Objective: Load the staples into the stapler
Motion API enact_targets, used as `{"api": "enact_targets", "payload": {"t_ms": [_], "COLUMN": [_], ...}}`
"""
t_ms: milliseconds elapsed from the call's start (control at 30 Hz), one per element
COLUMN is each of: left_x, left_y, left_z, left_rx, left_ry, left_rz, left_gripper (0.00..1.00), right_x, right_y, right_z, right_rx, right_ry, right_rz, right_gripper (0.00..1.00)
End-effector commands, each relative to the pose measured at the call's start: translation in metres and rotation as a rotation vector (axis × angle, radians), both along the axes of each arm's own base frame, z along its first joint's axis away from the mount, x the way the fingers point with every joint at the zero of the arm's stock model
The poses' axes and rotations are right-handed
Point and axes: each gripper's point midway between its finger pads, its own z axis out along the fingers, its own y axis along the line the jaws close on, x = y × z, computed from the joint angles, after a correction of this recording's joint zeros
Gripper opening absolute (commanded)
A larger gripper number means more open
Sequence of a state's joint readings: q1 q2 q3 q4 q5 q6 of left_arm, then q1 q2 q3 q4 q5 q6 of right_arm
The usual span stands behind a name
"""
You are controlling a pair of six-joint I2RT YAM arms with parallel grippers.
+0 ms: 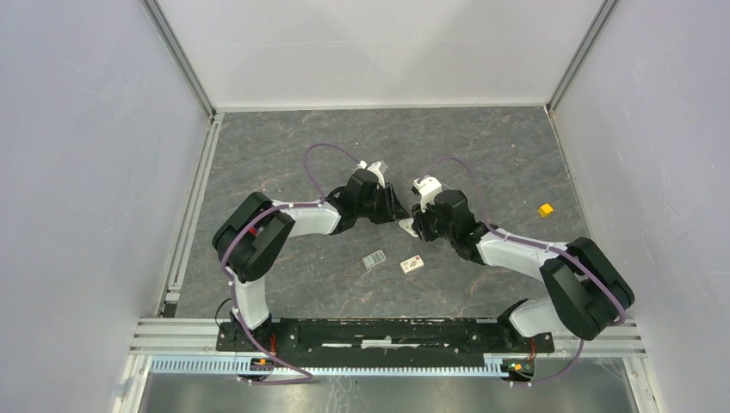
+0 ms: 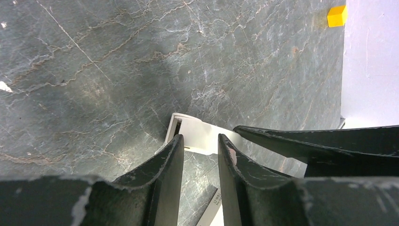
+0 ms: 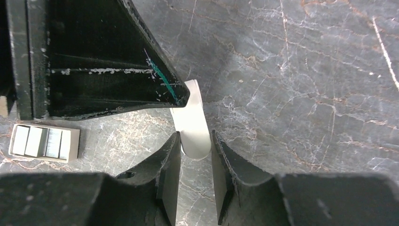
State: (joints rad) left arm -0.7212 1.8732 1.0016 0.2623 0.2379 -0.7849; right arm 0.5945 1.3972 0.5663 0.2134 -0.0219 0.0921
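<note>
White stapler [image 1: 404,225] lies lengthwise left to right.

High rear overview; close downward wrist views, stapler [image 2: 193,134] shared

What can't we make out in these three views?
- stapler: top view, mostly hidden under both wrists; open or closed, cannot tell.
- Grip: in the wrist views the left fingers and right fingers flank its ends; actual clamping is unclear.
- staples box: print too small to read in the top view.
- grey strip: too small in the top view; the staple count is unreadable.
</note>
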Motion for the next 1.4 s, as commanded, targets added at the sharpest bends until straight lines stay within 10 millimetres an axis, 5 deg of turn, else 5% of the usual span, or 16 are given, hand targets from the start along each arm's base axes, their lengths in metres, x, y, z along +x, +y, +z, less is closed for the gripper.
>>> {"api": "enact_targets", "payload": {"t_ms": [0,200,433,600,800,967,1167,1367], "left_x": [0.002,-0.003,-0.008,-0.008,0.009,0.03,0.025,-0.009], "left_y": [-0.01,-0.008,-0.001,0.0,0.001,0.032,0.087,0.136], "left_z": [0.002,-0.005,-0.025,-0.027,0.014,0.069,0.1,0.109], "left_rx": [0.012,0.034,0.077,0.087,0.092,0.151,0.231,0.285], "left_ry": [-0.05,-0.052,-0.03,-0.031,-0.108,-0.218,-0.27,-0.284], "left_rz": [-0.046,-0.051,-0.046,-0.046,-0.029,0.061,0.167,0.229], "left_gripper": [0.39,0.37,0.35,0.34,0.4,0.54,0.62,0.72], "right_x": [-0.003,-0.015,-0.039,-0.044,-0.022,-0.003,-0.001,-0.008], "right_y": [-0.002,-0.001,-0.022,-0.03,-0.016,0.002,0.013,0.024], "right_z": [-0.008,-0.011,-0.054,-0.062,-0.021,0.025,0.025,0.033], "right_rx": [0.02,0.063,0.011,-0.018,0.011,0.055,0.033,0.029], "right_ry": [0.033,0.05,0.124,0.131,0.049,-0.034,-0.034,-0.024], "right_rz": [-0.036,-0.022,-0.06,-0.07,-0.048,0.002,0.086,0.117], "right_gripper": [0.32,0.3,0.26,0.26,0.31,0.44,0.58,0.63]}}
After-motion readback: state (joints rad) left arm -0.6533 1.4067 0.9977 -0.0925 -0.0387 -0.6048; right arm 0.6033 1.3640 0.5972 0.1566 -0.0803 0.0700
